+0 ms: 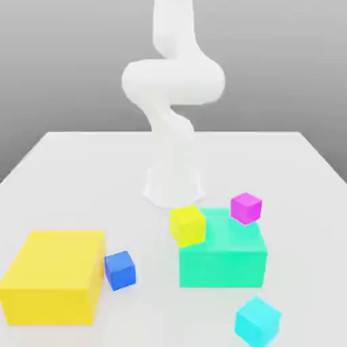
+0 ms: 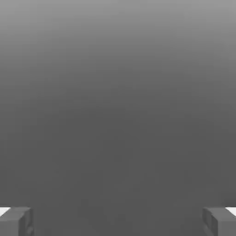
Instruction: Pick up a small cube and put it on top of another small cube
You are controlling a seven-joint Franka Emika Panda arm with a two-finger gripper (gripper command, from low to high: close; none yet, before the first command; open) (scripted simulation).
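Note:
The small cyan cube (image 1: 257, 321) rests on the white table (image 1: 81, 176) near its front edge, towards the exterior view's right. Other small cubes lie further back: a darker blue one (image 1: 120, 270), a yellow one (image 1: 187, 225) and a magenta one (image 1: 245, 207). In the hand view my gripper (image 2: 118, 221) is open, its two grey fingertips (image 2: 16, 220) far apart with nothing between them and plain grey background ahead. The white arm (image 1: 173, 81) rises from its base at mid-table and leaves the exterior view at the top.
A large yellow block (image 1: 54, 276) stands at the front on the exterior view's left, with the blue cube beside it. A large teal-green block (image 1: 223, 252) sits in front of the arm's base. The yellow small cube is at its near-left corner and the magenta one at its far-right corner.

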